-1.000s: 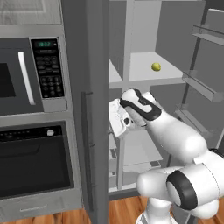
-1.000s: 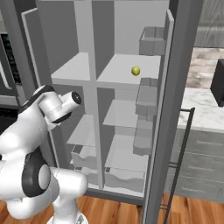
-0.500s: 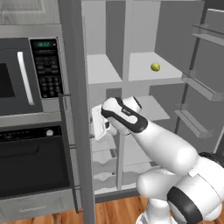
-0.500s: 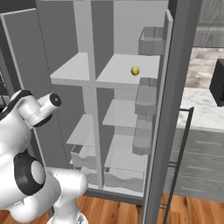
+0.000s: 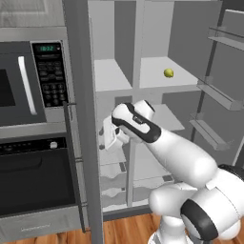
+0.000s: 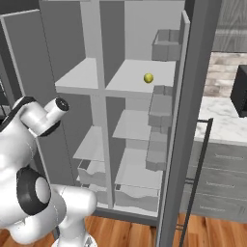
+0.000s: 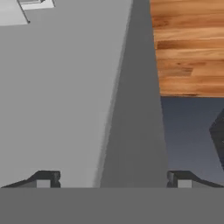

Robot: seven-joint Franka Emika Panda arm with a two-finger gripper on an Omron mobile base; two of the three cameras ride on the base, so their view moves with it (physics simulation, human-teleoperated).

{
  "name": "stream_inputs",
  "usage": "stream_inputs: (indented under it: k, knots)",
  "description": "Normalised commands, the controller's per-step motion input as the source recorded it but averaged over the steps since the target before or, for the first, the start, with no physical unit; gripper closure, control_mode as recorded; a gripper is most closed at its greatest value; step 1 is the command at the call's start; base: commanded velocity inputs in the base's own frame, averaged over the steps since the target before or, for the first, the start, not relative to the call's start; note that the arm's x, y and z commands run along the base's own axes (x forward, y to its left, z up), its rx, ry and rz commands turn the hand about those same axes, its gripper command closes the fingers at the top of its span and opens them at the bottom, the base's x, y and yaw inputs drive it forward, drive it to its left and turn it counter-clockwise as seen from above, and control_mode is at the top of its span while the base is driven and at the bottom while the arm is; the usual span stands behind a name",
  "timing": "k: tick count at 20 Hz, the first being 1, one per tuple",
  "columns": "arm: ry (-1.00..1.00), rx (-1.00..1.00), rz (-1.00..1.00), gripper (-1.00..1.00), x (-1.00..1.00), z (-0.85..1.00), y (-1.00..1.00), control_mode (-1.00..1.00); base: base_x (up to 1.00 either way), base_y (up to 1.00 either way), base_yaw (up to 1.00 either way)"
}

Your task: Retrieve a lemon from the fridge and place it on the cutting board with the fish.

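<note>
The fridge (image 5: 80, 124) stands with both doors open, showing pale grey shelves. The lemon (image 5: 168, 73) is a small yellow-green fruit on the upper right shelf, also visible from the right (image 6: 148, 77). My gripper (image 5: 107, 138) hangs well below and to the left of the lemon, right at the inner edge of the left door. In the hand view my gripper (image 7: 113, 180) is open, its fingertips (image 7: 43, 179) wide apart, and the dark door edge (image 7: 135, 109) runs up between them. The cutting board and the fish are out of view.
A microwave (image 5: 24, 90) and an oven (image 5: 33, 186) stand left of the fridge. The right door (image 6: 183, 144) carries grey bins (image 6: 161, 111). Beyond it lies a marble counter (image 6: 222, 125) over drawers. Wooden floor (image 6: 120, 231) lies in front.
The left fridge door has swung further open to the left. My hand went left with it, then held about still over the last half second.
</note>
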Motion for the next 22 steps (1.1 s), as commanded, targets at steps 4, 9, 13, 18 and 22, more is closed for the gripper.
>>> stream_inputs:
  k: [4,9,13,18,22]
  knots:
    - [0.01,-0.23,0.0,-1.0,-0.01,0.0,-1.0,-1.0,0.0,0.0,0.0]
    - [-0.11,-0.37,0.13,-1.0,-0.01,-0.04,-0.74,-1.0,0.0,0.0,0.0]
    - [-0.03,-0.39,0.62,-1.0,0.06,-0.18,-0.71,-1.0,0.0,0.0,0.0]
    - [-0.09,-0.33,0.79,-1.0,-0.34,-0.04,-0.47,-1.0,0.0,0.0,0.0]
    - [-0.15,-0.27,0.84,-1.0,-0.72,0.0,-0.43,-1.0,0.0,0.0,0.0]
